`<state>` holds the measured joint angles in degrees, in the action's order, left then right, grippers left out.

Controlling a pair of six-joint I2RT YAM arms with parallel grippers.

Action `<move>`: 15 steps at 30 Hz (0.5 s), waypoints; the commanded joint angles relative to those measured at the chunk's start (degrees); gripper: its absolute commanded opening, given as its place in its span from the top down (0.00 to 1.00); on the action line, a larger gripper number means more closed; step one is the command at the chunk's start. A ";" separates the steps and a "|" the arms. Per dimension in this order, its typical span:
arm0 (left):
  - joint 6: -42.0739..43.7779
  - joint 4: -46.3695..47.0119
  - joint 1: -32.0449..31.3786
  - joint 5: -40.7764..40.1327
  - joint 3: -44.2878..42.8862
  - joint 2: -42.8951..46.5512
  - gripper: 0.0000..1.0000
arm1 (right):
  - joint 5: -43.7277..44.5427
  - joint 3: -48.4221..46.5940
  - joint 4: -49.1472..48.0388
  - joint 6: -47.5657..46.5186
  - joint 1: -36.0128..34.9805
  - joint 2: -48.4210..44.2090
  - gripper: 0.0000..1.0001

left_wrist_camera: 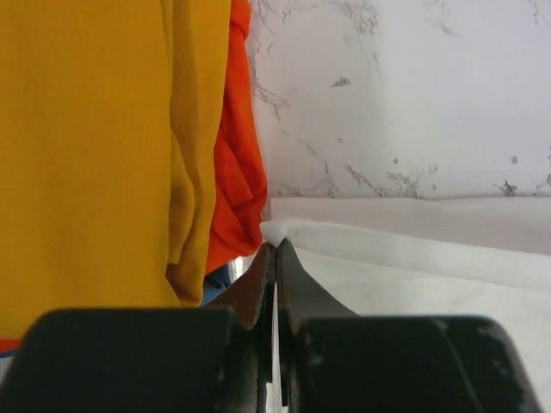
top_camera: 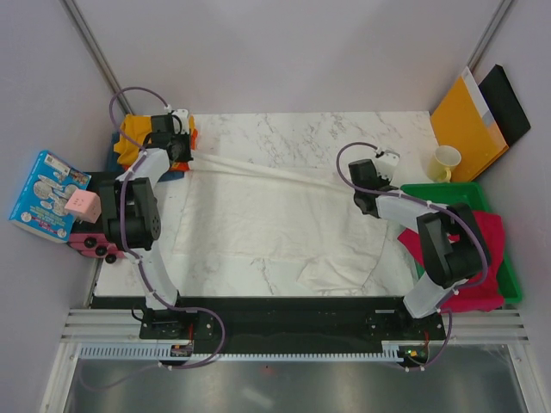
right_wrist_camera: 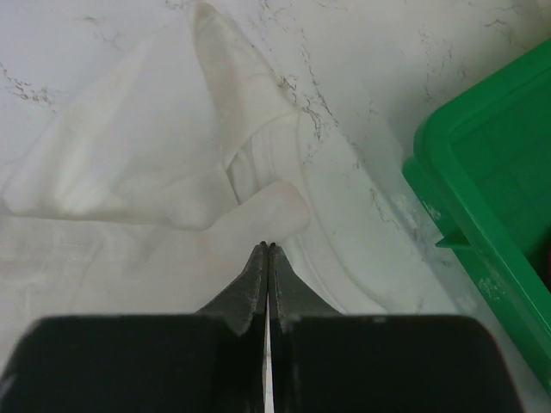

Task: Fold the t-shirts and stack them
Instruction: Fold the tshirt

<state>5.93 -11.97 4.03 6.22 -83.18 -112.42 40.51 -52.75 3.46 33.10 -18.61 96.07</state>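
Observation:
The white t-shirt [top_camera: 258, 228] lies spread over the marble table, its far edge pulled taut between both grippers. My left gripper [top_camera: 183, 160] is shut on the shirt's far-left corner [left_wrist_camera: 405, 258], right beside the mustard yellow shirt [left_wrist_camera: 86, 155], the orange shirt [left_wrist_camera: 237, 172] and a sliver of the blue shirt [left_wrist_camera: 219, 280]. My right gripper [top_camera: 356, 184] is shut on a fold of the white shirt [right_wrist_camera: 155, 172] near the green tray [right_wrist_camera: 499, 189]. The crimson-pink shirt [top_camera: 482, 245] lies in the tray.
A stiff orange-yellow envelope [top_camera: 465, 120] and a black flat item [top_camera: 510, 101] lean at the back right, with a pale cup [top_camera: 445, 162] in front. A blue box [top_camera: 47, 194], a pink cube [top_camera: 83, 205] and a pink wheeled toy [top_camera: 90, 245] sit at the left.

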 commanded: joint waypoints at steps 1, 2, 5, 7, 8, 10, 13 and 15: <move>1.36 0.20 0.36 -1.56 -5.93 -2.36 0.98 | 0.63 2.21 -0.39 1.44 0.86 -3.52 1.00; 1.01 -0.16 0.27 -1.21 -6.38 -2.54 0.98 | 0.36 3.00 -0.30 1.79 0.86 -3.87 1.00; 0.66 -0.60 0.19 -0.68 -6.65 -2.45 0.98 | -0.43 4.49 0.14 2.84 0.86 -4.75 1.00; 0.74 -0.69 0.10 -0.51 -6.21 -2.19 0.98 | -1.13 5.64 0.40 3.37 0.77 -5.02 1.00; 0.83 -0.78 0.10 -0.24 -6.03 -2.19 0.98 | -1.22 5.90 0.40 3.63 0.77 -5.02 1.00; 1.27 -1.04 0.10 -0.42 -5.60 -2.19 0.98 | -1.66 6.78 0.66 4.16 0.86 -5.19 1.00; 1.71 -1.30 0.10 -0.42 -4.63 -2.19 0.98 | -1.93 7.92 0.75 4.51 0.86 -5.19 1.00; 1.97 -1.39 0.19 -0.51 -3.67 -1.93 0.98 | -2.10 8.54 0.84 4.86 0.86 -5.28 1.00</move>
<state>5.93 -14.44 3.62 6.70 -87.35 -114.76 37.01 -45.78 3.36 36.77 -18.52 92.73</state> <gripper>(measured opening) 0.025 0.007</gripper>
